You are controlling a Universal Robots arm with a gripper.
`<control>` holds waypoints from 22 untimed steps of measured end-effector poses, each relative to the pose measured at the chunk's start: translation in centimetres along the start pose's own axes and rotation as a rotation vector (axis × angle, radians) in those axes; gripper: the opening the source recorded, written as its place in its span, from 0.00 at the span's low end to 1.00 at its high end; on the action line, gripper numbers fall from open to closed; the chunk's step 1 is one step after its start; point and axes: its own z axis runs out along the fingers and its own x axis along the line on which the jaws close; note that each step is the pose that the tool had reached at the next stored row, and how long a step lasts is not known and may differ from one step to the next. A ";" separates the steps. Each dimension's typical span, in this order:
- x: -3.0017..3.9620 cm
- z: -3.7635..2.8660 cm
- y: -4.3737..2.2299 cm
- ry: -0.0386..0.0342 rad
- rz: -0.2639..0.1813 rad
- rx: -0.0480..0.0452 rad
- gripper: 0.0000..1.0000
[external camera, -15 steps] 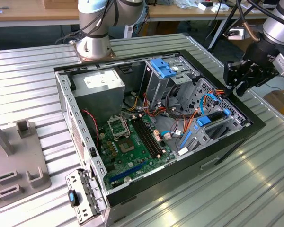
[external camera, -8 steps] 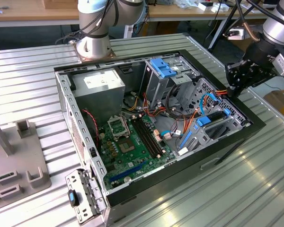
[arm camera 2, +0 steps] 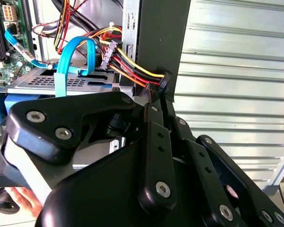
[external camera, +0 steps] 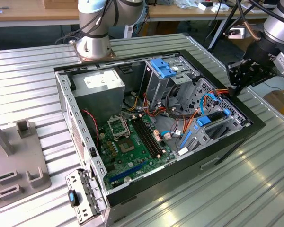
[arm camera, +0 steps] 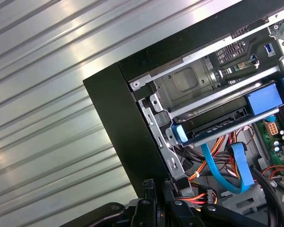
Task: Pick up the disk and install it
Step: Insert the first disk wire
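Observation:
The disk (arm camera: 217, 126), dark grey with bright blue rails and end tabs, lies flat in the metal drive cage at the corner of the open computer case (external camera: 66, 94). In the exterior view the disk (external camera: 204, 120) is at the case's right side. My gripper (external camera: 233, 91) hovers over that corner, above the case wall and a little apart from the disk. In both wrist views its black fingers (arm camera: 149, 189) stand close together, shut, with nothing of the disk between them. The gripper's tip (arm camera 2: 162, 97) sits right by a black connector (arm camera 2: 164, 81) on red, yellow and orange wires.
A curved blue cable (arm camera: 227, 170) loops beside the drive cage. A light-blue latch plate (external camera: 163, 68) stands up at the case's far side. A second arm's base (external camera: 92, 45) is behind the case. A hand (arm camera 2: 19, 198) shows low in the second wrist view. Ribbed metal table (external camera: 255, 179) surrounds the case.

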 end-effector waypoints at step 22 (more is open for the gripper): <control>-0.97 -1.65 0.35 0.0012 0.022 0.0006 0.16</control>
